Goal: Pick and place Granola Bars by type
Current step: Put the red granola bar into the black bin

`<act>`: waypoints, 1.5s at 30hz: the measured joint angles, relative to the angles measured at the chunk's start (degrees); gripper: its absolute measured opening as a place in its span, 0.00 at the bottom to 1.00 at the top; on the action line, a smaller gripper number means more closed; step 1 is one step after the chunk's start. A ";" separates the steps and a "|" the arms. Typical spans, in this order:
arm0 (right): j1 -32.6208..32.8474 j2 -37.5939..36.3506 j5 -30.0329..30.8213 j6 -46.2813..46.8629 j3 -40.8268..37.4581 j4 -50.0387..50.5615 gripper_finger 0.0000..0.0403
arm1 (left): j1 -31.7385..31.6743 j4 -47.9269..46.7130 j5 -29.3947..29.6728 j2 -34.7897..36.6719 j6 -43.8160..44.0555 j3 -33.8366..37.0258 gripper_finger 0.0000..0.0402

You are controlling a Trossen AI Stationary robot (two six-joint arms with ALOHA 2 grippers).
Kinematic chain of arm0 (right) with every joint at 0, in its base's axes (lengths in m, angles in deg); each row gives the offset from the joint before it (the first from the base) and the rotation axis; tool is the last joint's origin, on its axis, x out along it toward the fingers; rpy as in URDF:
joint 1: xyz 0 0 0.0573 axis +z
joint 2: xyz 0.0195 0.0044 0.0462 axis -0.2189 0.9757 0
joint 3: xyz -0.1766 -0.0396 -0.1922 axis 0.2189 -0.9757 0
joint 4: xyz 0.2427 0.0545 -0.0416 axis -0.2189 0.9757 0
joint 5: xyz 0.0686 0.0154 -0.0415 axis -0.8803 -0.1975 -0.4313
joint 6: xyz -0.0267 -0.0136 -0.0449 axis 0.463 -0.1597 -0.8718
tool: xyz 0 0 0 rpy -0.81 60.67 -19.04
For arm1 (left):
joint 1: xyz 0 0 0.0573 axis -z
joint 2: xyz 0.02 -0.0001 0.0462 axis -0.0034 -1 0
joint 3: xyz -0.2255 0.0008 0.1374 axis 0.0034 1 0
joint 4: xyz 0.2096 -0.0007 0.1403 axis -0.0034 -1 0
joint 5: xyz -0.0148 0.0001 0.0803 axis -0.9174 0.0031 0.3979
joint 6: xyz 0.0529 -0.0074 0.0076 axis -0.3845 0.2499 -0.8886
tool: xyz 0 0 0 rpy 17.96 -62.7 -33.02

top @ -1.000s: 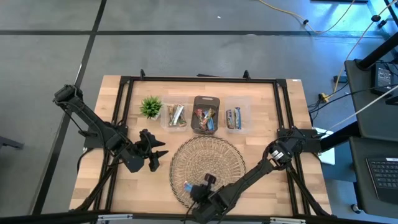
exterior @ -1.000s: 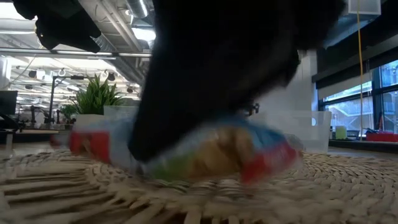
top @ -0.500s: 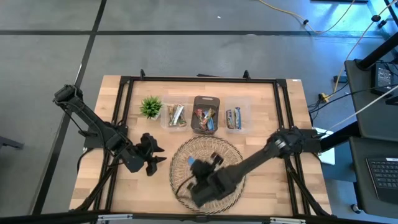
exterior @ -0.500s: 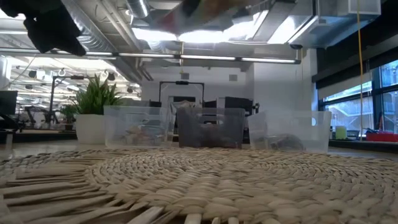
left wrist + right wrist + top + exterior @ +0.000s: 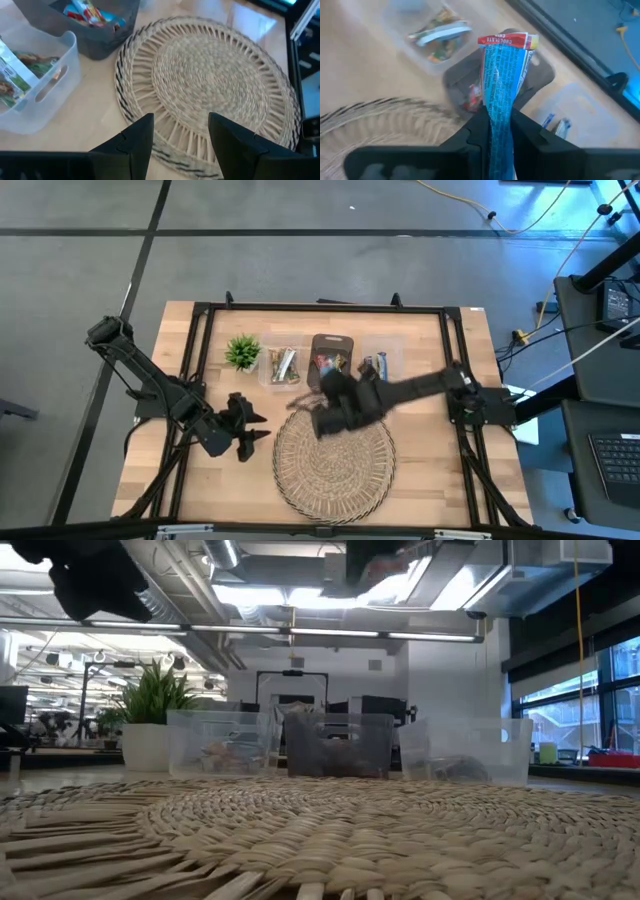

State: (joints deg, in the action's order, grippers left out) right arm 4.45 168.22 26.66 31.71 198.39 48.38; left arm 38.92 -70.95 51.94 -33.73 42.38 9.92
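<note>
My right gripper is shut on a granola bar with a blue wrapper and a red end seam. In the high view this gripper hangs over the far part of the woven mat, next to the dark bin. That bin holds red-multicolour bars. Green-tan bars lie in the clear bin beside it, and blue bars lie in the other clear bin. My left gripper is open and waits left of the mat. My right gripper pinches the blue bar between its two fingers, across the wrapper's back part. The bar is lifted clear of the table. It sticks out forward past the fingertips, with its red-sealed end farthest from the gripper.
A small potted plant stands left of the row of three bins along the far side. In the low view the mat fills the foreground, with the bins behind it. Black frame rails border the table.
My right gripper has lifted the blue bar off the near part of the mat and has swung it up and toward the far edge, over to the bins. In the low view the bar has left the mat. My left arm has kept still.
</note>
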 joint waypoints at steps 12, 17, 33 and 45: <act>-13.02 -0.04 -3.57 -7.10 -18.10 -10.72 0.16 | 0.00 0.51 3.68 0.00 0.04 0.00 0.45; -16.09 -0.04 -7.01 -12.87 -22.68 -20.33 0.16 | 0.00 0.50 7.66 0.00 0.04 0.00 0.45; -22.35 -0.13 -14.67 -19.27 -28.49 -35.38 0.16 | -3.44 0.49 8.02 0.00 0.07 0.00 0.45; -23.67 -0.15 -20.35 -19.16 -34.68 -44.84 0.16 | -3.67 0.51 7.78 0.00 0.71 0.00 0.45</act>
State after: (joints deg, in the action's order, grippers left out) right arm -19.22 168.08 6.31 12.55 163.72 3.54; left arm 35.25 -70.44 59.72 -33.73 43.09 9.92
